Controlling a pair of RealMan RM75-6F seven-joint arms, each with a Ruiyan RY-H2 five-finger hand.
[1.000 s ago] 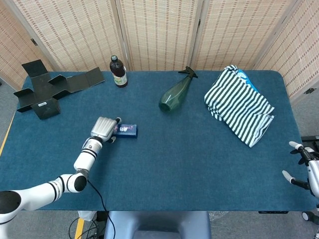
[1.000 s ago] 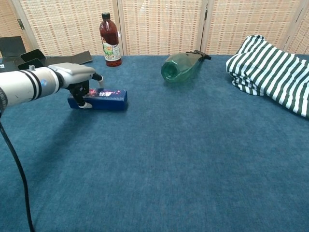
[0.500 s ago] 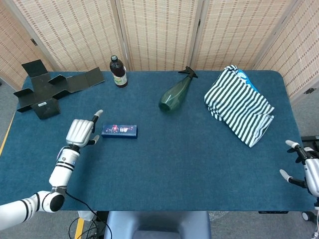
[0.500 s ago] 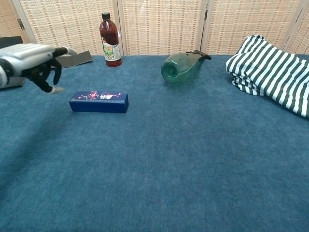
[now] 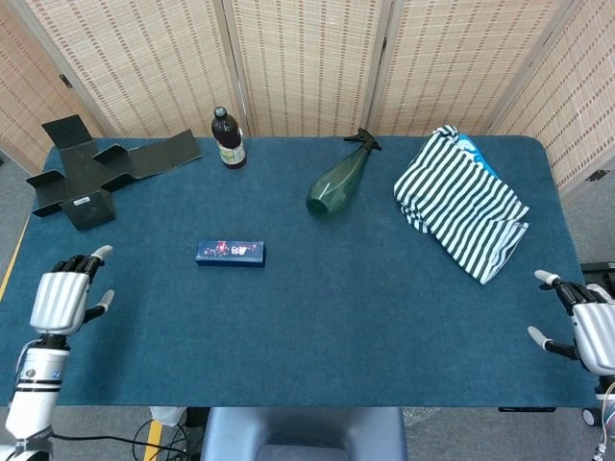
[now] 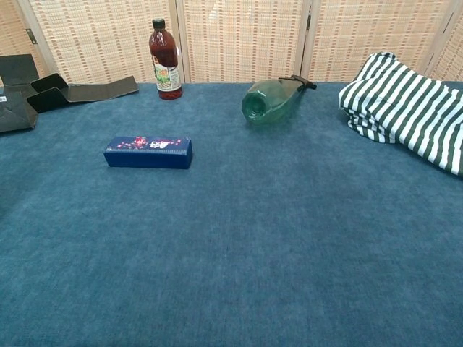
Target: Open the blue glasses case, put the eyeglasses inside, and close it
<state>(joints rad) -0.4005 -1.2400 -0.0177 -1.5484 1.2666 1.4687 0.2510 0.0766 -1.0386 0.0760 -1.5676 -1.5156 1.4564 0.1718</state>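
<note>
Striped cloth [image 6: 412, 108] cropped at right edge

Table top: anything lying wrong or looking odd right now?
The green spray bottle lies tipped on its side, while the dark bottle stands upright. The blue glasses case sits shut. No eyeglasses show in either view.

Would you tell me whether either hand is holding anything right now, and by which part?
Nothing is held: the left hand and right hand are both empty.
</note>
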